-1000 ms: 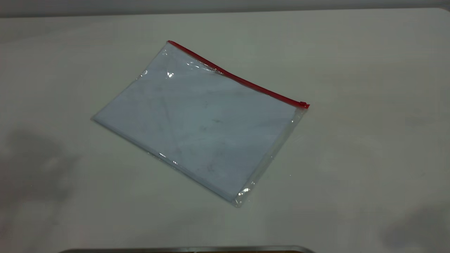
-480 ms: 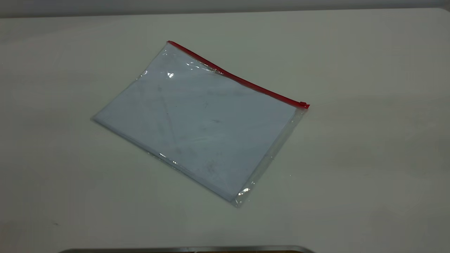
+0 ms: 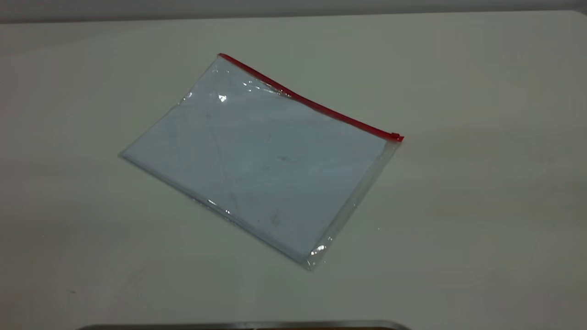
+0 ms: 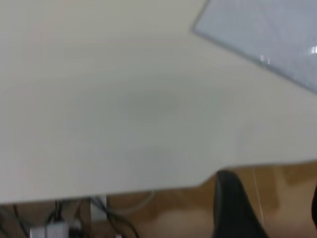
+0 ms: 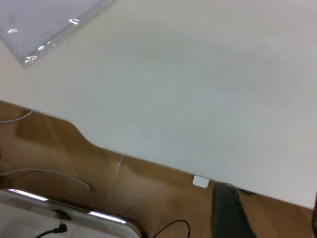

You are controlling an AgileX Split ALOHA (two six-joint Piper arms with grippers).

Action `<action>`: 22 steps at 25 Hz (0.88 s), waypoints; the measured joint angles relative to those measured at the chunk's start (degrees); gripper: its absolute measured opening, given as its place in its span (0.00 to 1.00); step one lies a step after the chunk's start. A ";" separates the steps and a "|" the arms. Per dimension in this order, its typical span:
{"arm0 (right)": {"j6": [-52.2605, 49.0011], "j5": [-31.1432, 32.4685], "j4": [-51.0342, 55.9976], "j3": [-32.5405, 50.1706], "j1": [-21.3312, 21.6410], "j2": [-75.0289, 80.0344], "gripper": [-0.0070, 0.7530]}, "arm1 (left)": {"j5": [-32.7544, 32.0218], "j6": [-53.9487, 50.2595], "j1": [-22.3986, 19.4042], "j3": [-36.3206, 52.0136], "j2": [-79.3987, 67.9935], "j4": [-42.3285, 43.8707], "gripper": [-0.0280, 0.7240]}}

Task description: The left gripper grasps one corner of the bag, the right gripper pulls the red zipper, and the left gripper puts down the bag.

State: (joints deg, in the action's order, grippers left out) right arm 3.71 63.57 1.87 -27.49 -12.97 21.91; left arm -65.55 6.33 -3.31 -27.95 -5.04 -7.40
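Note:
The bag [image 3: 257, 160] lies flat on the white table, a clear pouch with a white sheet inside. The red zipper [image 3: 312, 103] edges its far long side, with the slider tab [image 3: 395, 135] at the right end by the wide clear margin. The corner [image 3: 221, 56] without the margin is at the far left. Neither gripper shows in the exterior view. The left gripper [image 4: 272, 213] is open and empty past the table's edge, far from the bag [image 4: 267, 29]. The right gripper [image 5: 270, 218] is open and empty past the table's edge, away from the bag's corner [image 5: 44, 25].
The white table [image 3: 458, 229] stretches all round the bag. A metal-edged object [image 3: 243, 325] sits at the near edge in the exterior view. The wrist views show the table edge [image 4: 148, 188], wooden floor, cables [image 5: 168, 228] and a shiny metal rim [image 5: 99, 215] below.
Dark shadows on the table at the near left and near right have faded away. The bag has not moved.

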 joint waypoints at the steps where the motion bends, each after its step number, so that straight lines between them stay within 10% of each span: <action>1: 0.01 0.00 0.00 0.00 0.00 -0.07 0.58 | 0.07 0.00 0.00 0.00 1.37 0.00 0.63; 22: 0.01 1.01 0.05 0.10 7.32 -22.85 0.58 | 0.07 -0.09 0.00 0.06 6.10 0.00 0.63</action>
State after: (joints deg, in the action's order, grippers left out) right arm 3.72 64.58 1.92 -27.40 -5.65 -0.93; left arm -65.47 6.24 -3.31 -27.88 1.06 -7.40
